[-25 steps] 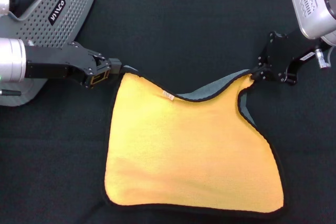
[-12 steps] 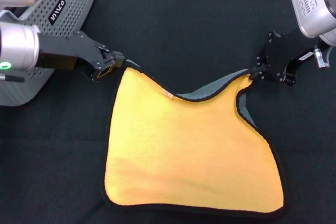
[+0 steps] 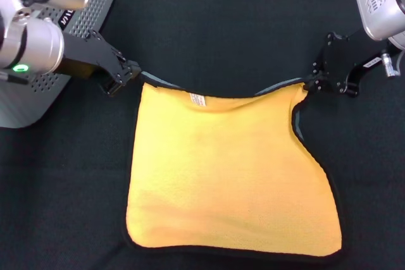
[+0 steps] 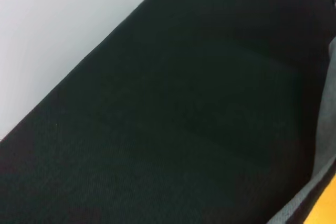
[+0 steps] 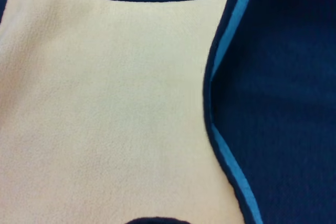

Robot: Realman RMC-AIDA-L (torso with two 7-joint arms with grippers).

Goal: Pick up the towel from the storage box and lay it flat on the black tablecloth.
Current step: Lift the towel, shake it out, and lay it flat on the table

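At the far left of the head view stands the storage box [image 3: 76,4], light grey and perforated, directly behind the left arm. The left gripper [image 3: 125,78] sits just in front of the box, low over the black tablecloth [image 3: 221,30], its fingers closed together on the far left corner of the towel [image 3: 228,181].

From that gripper, the towel spreads toward the robot and toward the right, yellow side up, with a small white tag [image 3: 197,99] near its far edge. That far edge runs almost straight between the two grippers, so the towel's held axis lies left to right. A thin strip of grey underside shows along it.

At the far right corner, the right gripper [image 3: 311,84] is pinched on the towel's corner. Just near this gripper the towel's right edge curls inward, showing grey beneath the black trim, so that side is not yet flat.

Each arm is nearest its own corner. Bare black cloth lies open beyond both grippers and out to either side, leaving room, in my judgement, to draw the corners apart and lower them.
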